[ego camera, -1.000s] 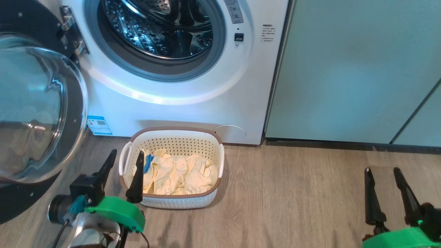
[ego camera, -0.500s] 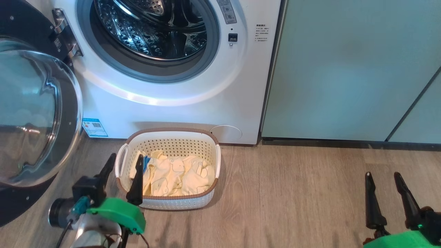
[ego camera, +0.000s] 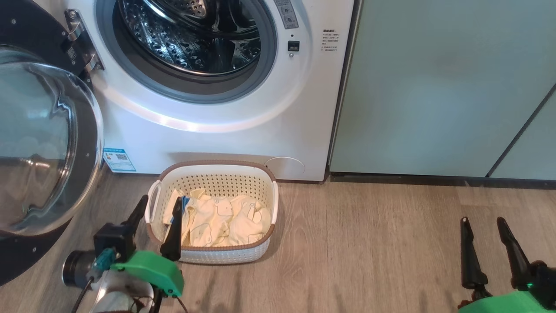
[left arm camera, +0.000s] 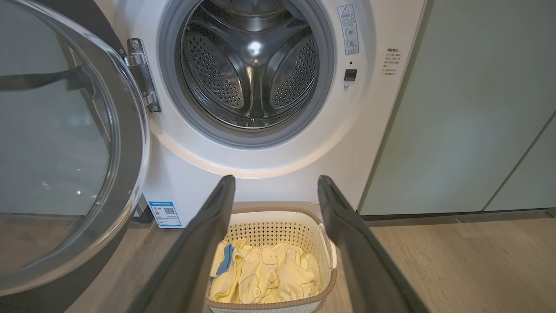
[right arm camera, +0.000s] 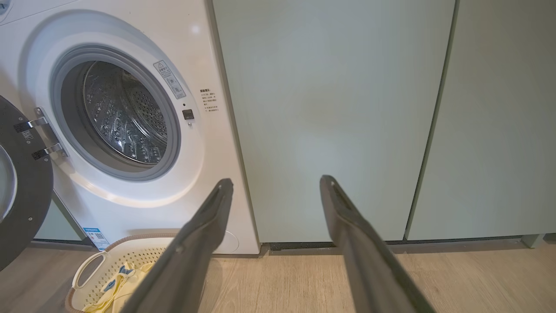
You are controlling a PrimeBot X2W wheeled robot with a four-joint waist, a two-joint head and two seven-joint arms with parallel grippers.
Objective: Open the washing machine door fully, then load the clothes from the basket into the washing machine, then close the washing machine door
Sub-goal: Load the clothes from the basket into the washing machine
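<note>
The white washing machine (ego camera: 217,139) stands with its round opening and metal drum (left arm camera: 252,65) uncovered. The washing machine door (ego camera: 43,143), with its black rim and clear glass bowl, is swung out to the left. On the floor in front sits the cream basket (ego camera: 217,171), holding pale yellow clothes (ego camera: 221,219) with a blue patch. My left gripper (ego camera: 160,200) is open at the basket's near left corner, one finger over the left handle, nothing between its fingers. In the left wrist view the left gripper (left arm camera: 276,179) frames the basket (left arm camera: 278,217) and clothes (left arm camera: 269,274). My right gripper (ego camera: 482,220) is open and empty, far to the right.
Flat pale green cabinet doors (ego camera: 434,87) stand right of the machine. Wood-look floor (ego camera: 369,243) stretches between the basket and my right gripper. A blue QR sticker (ego camera: 117,160) marks the machine's lower left corner. The open door hangs close to my left arm.
The head view has shifted a little, sliding the whole scene left in the picture. Both grippers stay open; the left one has barely moved beside the basket.
</note>
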